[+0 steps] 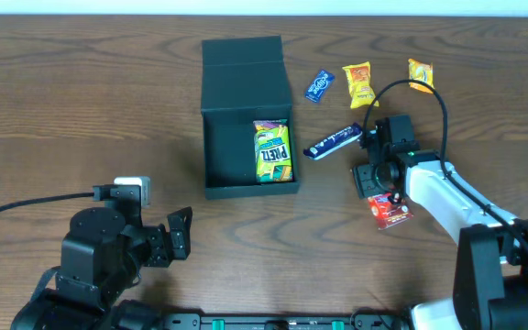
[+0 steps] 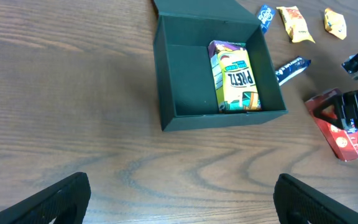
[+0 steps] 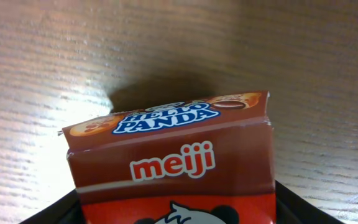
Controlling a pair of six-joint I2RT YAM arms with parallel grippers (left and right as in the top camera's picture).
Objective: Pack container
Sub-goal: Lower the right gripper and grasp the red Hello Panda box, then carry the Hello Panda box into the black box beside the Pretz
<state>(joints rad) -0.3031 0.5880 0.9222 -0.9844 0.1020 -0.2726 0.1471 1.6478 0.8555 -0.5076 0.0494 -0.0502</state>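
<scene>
The container (image 1: 225,156) is a dark square box that stands open in the middle of the table, its flap lid (image 1: 243,64) lying flat behind it. A yellow-green Pretz packet (image 1: 272,151) lies along its right inner wall. My right gripper (image 1: 380,188) is to the right of the container, down at a red Hello Panda box (image 1: 392,211). In the right wrist view the Hello Panda box (image 3: 173,155) fills the gap and both fingers press its sides. My left gripper (image 2: 182,199) hangs open over bare wood in front of the container (image 2: 185,81).
A dark blue snack bar (image 1: 333,140) lies between the container and my right arm. Behind it are a small blue packet (image 1: 319,85) and two yellow packets (image 1: 358,83) (image 1: 420,73). A cable arcs over the right arm.
</scene>
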